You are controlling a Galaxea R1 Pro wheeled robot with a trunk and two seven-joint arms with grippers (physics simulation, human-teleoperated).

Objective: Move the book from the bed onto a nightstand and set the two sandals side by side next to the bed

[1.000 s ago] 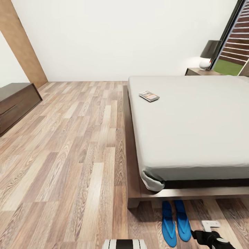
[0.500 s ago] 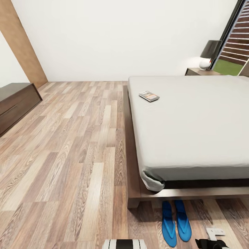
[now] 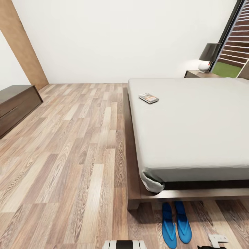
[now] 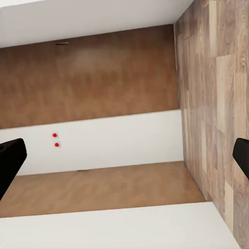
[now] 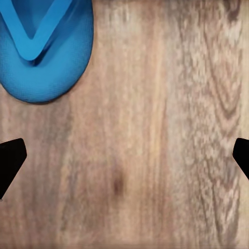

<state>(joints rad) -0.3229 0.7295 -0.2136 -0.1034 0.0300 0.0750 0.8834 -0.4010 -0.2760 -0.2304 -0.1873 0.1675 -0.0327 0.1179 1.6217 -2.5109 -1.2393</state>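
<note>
on the wood floor (image 3: 69, 155) two sandals (image 3: 176, 224) lie beside the bed (image 3: 193, 131); both end effectors gape wide, empty.

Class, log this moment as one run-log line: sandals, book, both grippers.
sandals: side by side, floor by bed | book: on bed | right gripper: open, empty | left gripper: open, empty

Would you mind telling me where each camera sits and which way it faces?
Head view: high, facing forward and down over bed, book, two sandals; right gripper at bottom edge.
Left wrist view: faces white and wood panels; left gripper fingertips at edges.
Right wrist view: straight down at floor.
Shared: head and right wrist views both show one sandal.
</note>
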